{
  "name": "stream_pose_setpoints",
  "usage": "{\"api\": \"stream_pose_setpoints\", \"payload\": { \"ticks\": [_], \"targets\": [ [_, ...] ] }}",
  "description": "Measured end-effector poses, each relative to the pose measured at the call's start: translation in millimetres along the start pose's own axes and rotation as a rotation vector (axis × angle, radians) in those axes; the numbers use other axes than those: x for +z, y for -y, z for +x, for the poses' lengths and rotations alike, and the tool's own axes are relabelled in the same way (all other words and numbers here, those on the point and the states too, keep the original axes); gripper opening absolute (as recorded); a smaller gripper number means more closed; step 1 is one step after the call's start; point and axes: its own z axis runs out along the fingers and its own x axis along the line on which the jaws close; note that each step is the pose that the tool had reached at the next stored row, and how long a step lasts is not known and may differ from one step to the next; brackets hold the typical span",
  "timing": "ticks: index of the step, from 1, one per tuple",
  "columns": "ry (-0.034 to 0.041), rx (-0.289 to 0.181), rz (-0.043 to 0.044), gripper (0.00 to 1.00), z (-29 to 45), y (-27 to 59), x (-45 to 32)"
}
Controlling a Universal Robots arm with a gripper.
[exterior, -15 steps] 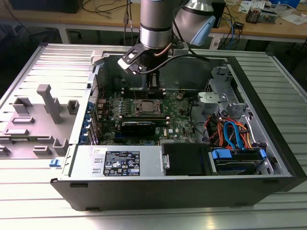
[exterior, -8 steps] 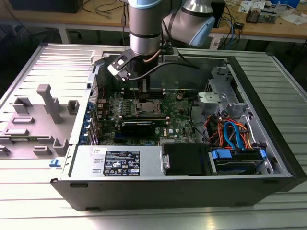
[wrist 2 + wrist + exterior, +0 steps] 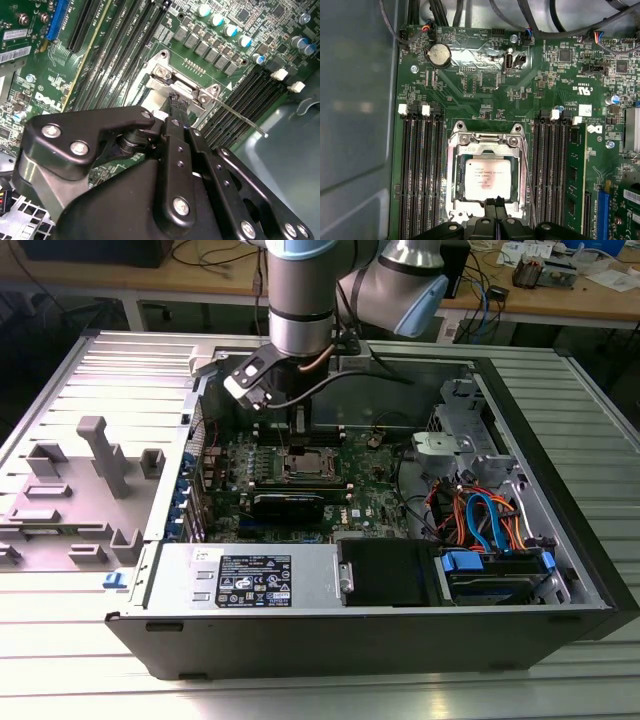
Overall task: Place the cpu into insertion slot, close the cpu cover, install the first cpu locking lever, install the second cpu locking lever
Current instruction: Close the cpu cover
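Parked with the gripper point(image 3: 496, 202), jaws pinched together empty, at the edge of the insertion slot point(image 3: 485, 137), already holding the cpu point(image 3: 487, 180) under a lowered cpu cover point(image 3: 454, 185), beside a seemingly unlatched locking lever point(image 3: 240, 116).

Chip in socket, cover down over it.
The chip point(image 3: 485, 179) lies flat in the socket point(image 3: 461, 173), its pale face seen thru the cut-out of the cover point(image 3: 453, 175). The gripper point(image 3: 495, 204) has its tips pressed together at the chip's edge. Memory slots point(image 3: 420, 170) stand on both sides of the socket; a coin battery point(image 3: 439, 54) sits well apart on the green board point(image 3: 485, 92).
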Motion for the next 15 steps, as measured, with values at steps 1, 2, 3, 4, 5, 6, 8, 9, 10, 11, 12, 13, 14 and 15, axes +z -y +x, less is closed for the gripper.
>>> {"api": "stream_pose_setpoints", "payload": {
  "ticks": [1, 2, 3, 4, 5, 6, 8, 9, 10, 11, 12, 13, 14, 15],
  "targets": [
    [0.0002, -0.002, -0.0001, 0.11, 0.2, 0.8, 0.7],
    [0.0004, -0.006, -0.0003, 0.11, 0.8, 2.2, 2.5],
    [0.0004, -0.011, -0.0006, 0.11, 1.1, 3.4, 4.1],
    [0.0005, -0.013, -0.0007, 0.11, 1.2, 4.6, 4.8],
    [0.0004, -0.016, -0.001, 0.11, 1.7, 5.8, 5.9],
    [0.0003, -0.019, -0.0012, 0.11, 2.4, 6.2, 6.8],
    [0.0004, -0.029, -0.0016, 0.11, 3.1, 8.2, 9.8],
    [0.0005, -0.036, -0.002, 0.11, 3.3, 9.5, 11.9],
    [0.0006, -0.041, -0.0023, 0.11, 3.6, 10.6, 14.0],
    [0.0006, -0.045, -0.0025, 0.11, 3.8, 11.3, 15.8],
    [0.0005, -0.047, -0.0027, 0.11, 4.0, 11.5, 16.7],
    [0.0006, -0.049, -0.0027, 0.11, 4.2, 11.5, 17.6],
    [0.0006, -0.051, -0.0028, 0.11, 4.3, 11.6, 18.6],
    [0.0002, -0.054, -0.003, 0.11, 4.4, 11.8, 19.7]
  ]
}}
